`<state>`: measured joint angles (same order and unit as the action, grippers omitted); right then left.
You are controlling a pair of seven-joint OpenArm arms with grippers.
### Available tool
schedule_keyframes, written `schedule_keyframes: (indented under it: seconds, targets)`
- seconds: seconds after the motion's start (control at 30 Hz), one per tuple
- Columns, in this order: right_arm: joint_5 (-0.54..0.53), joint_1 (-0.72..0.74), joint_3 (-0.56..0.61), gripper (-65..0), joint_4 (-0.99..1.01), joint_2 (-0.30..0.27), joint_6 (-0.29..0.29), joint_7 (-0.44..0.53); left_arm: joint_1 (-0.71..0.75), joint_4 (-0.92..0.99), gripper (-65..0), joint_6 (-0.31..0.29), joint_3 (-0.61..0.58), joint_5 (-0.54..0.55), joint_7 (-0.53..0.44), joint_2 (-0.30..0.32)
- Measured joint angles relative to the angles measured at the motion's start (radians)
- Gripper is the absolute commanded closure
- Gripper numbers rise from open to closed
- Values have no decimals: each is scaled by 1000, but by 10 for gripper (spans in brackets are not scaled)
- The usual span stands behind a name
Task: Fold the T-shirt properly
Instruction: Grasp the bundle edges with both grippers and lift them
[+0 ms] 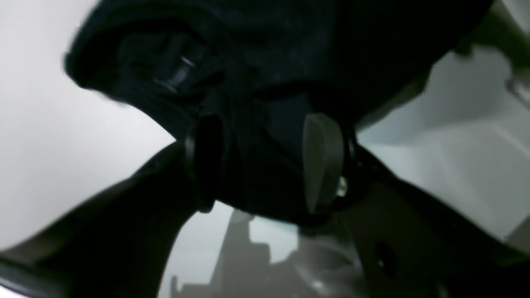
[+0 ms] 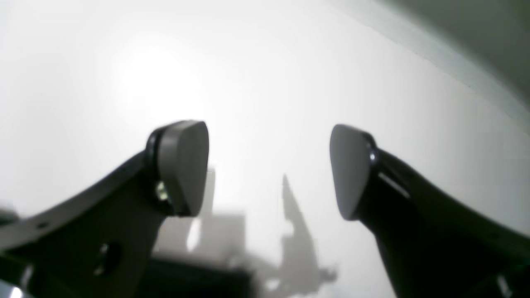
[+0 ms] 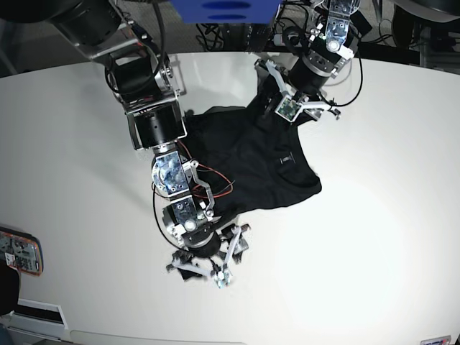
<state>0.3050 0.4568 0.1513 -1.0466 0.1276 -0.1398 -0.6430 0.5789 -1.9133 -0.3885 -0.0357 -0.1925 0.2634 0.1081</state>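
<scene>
T-shirt (image 3: pixel 248 162) on table (image 3: pixel 388 215), centre-back | left gripper (image 3: pixel 277 90) at its far edge, nothing between jaws | right gripper (image 3: pixel 208 269) just off its near edge, over bare table | phone (image 3: pixel 18 251) far at table's near-left edge

T-shirt (image 3: pixel 251 162): soft matte black cloth. Table (image 3: pixel 374 237): smooth white, slight sheen. Right tool (image 2: pixel 269 169): matt grey pads.

Left arm: reaches in from the far side of the base view, wrist angled downward.
Left end effector (image 1: pixel 265 161): fingers part open, not gripping the T-shirt (image 3: pixel 251 162).
Right arm: extends toward the near edge, wrist pointing down.
Right end effector (image 2: pixel 269 169): fingers spread wide, nothing between the pads (image 2: pixel 184 165).
</scene>
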Motion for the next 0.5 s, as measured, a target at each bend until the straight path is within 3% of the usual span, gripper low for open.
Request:
schedule_keyframes:
  seconds: [0.17, 0.23, 0.3, 0.5]
  targets:
    - [-6, 3, 1, -439, 89, 0, -15, -21, 0, 20, -300, 0, 4, -2, -2, 0]
    - [-6, 29, 1, -439, 103, 0, -5, 28, 0, 26, -300, 0, 14, -3, -1, 0]
    - [-6, 43, 1, -439, 121, 1, -1, 70, 0, 27, -300, 0, 37, -3, -1, 6]
    - [-10, -8, 2, -439, 80, -3, -9, 51, -12, 32, -300, 1, 162, 4, -1, 21]
